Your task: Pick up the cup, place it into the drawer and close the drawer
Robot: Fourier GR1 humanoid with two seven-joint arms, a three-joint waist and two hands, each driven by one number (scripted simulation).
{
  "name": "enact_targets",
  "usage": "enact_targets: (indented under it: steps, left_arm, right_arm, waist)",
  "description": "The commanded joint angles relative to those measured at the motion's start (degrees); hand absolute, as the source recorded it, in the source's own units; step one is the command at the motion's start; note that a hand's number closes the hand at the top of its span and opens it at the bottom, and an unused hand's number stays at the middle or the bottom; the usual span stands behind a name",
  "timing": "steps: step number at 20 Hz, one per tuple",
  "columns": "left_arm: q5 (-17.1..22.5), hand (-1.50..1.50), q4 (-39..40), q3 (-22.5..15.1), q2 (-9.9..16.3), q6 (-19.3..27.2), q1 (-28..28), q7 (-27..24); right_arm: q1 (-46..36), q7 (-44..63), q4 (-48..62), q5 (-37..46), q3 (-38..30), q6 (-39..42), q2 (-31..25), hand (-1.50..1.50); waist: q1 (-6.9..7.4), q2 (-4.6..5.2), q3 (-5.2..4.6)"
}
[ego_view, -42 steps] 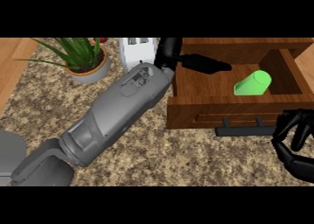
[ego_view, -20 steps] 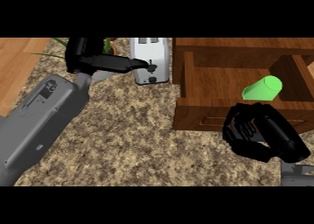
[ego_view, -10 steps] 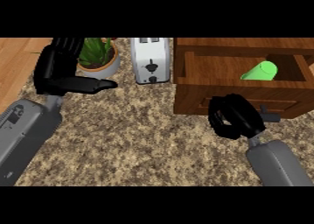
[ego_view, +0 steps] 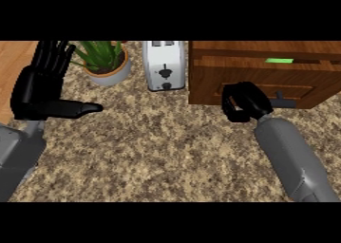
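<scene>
Drawer (ego_view: 271,76) nearly shut, your green cup (ego_view: 279,60) a sliver inside it, right hand (ego_view: 244,102) with curled empty fingers against its front, left hand (ego_view: 43,90) well left, fingers straight.

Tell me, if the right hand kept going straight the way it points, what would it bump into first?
Most likely the drawer front. The right hand points up the view at that wooden face and looks to be right against it, though depth is hard to judge from above.
</scene>
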Motion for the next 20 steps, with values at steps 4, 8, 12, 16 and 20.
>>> enact_targets:
  steps: [4, 8, 12, 16, 20]
  left_arm:
    - [0.3, -1.50, 0.0, 1.7, -0.2, -3.5, 0.3, -0.3]
    - [0.5, -1.50, -1.4, 2.0, 0.8, -5.9, 4.4, -1.4]
    - [0.9, -1.50, 0.8, 2.1, 0.0, -7.4, 1.7, -0.7]
    - [0.3, -1.50, 0.7, 1.6, -0.2, -8.5, 2.3, -1.6]
    - [0.4, -1.50, 0.0, 1.2, -1.1, -8.5, 3.4, -1.6]
  right_arm:
    - [-13.3, -3.6, 20.7, -0.9, -5.8, 0.2, -1.7, 1.50]
    - [-16.6, -2.9, 25.7, -1.4, -7.8, -0.1, -3.0, 1.50]
    - [-19.3, -5.5, 26.9, -3.8, -10.0, 3.4, -6.2, 1.50]
    - [-18.4, -7.0, 27.9, -4.3, -10.6, 2.8, -6.8, 1.50]
    - [-19.6, -8.5, 27.9, -6.4, -12.7, 4.4, -8.6, 1.50]
  waist:
    - [1.34, 1.36, 0.32]
    - [2.75, 1.46, 0.32]
    - [2.80, 2.20, 0.37]
    - [4.08, 2.82, 0.45]
    - [4.22, 2.49, 0.43]
